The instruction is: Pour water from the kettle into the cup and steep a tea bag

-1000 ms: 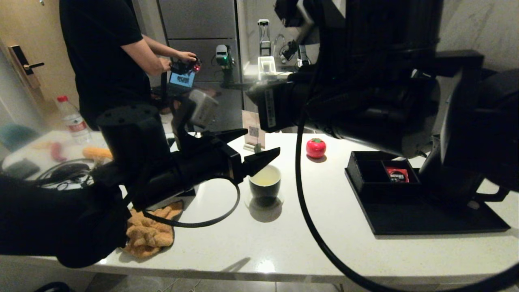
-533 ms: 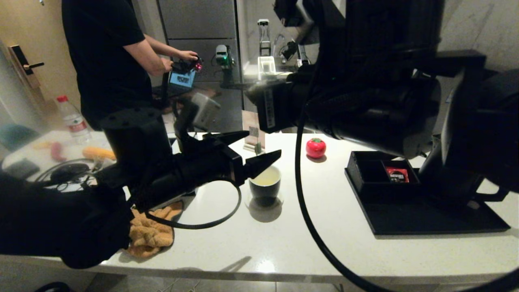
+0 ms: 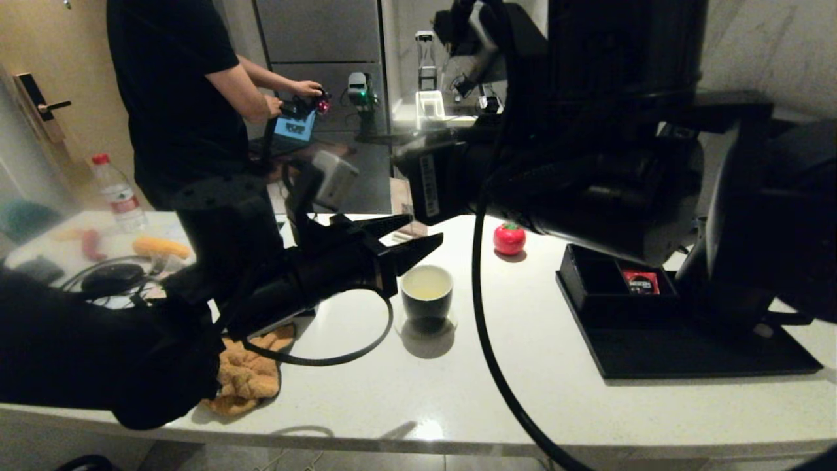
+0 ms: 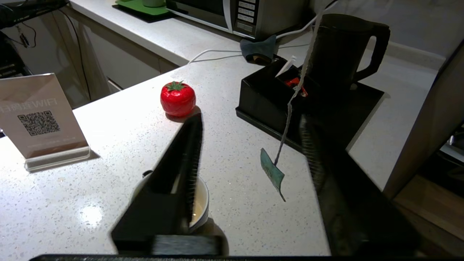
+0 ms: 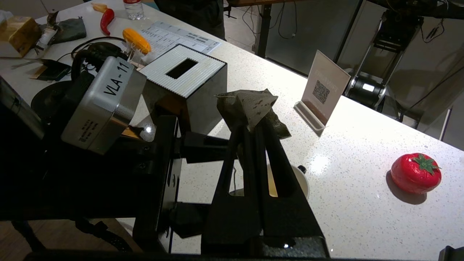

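Overhead, one pale, damp tea bag (image 5: 250, 105) sits pinched in the right gripper (image 5: 253, 127) above one cup (image 3: 427, 292), left gripper (image 3: 409, 237) gaping empty.

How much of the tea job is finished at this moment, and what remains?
Pouring looks done: the kettle stands upright, ungripped, and the cup holds pale yellowish water. In hand: the right claw is shut on the tea bag above the cup; the left claw is open around the hanging string. Left: the bag is out of the water, so lowering it probably remains.
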You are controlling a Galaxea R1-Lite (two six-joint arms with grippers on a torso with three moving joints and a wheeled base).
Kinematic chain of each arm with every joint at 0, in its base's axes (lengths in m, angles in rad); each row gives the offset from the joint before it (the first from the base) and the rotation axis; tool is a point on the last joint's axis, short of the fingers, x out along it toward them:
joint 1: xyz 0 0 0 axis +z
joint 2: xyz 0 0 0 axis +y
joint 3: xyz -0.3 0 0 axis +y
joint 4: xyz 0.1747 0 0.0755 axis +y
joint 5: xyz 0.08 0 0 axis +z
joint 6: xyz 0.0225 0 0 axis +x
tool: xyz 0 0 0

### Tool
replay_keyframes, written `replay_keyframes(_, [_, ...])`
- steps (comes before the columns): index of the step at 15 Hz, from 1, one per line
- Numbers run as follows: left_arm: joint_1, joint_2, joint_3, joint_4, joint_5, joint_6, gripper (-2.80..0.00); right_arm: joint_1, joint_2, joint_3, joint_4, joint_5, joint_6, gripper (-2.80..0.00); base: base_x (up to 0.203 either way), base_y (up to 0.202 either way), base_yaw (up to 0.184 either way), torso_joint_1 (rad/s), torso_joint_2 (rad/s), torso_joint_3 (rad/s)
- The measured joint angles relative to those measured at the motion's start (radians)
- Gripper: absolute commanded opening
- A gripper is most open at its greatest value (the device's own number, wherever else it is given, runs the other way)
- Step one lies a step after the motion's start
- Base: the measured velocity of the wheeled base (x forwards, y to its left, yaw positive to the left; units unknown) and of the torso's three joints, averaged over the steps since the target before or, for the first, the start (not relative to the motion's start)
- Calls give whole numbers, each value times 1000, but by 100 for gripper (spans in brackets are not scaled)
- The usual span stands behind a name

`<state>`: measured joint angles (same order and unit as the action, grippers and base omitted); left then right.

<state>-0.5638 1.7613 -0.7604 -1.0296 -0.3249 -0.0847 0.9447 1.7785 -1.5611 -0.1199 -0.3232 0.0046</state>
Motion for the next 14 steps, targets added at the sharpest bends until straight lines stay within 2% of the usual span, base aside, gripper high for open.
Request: replay_keyframes(14, [3,2,9,-1,0,3,-280,2,0,33,-21,-1,2,-280,0,0,0,0,0,0])
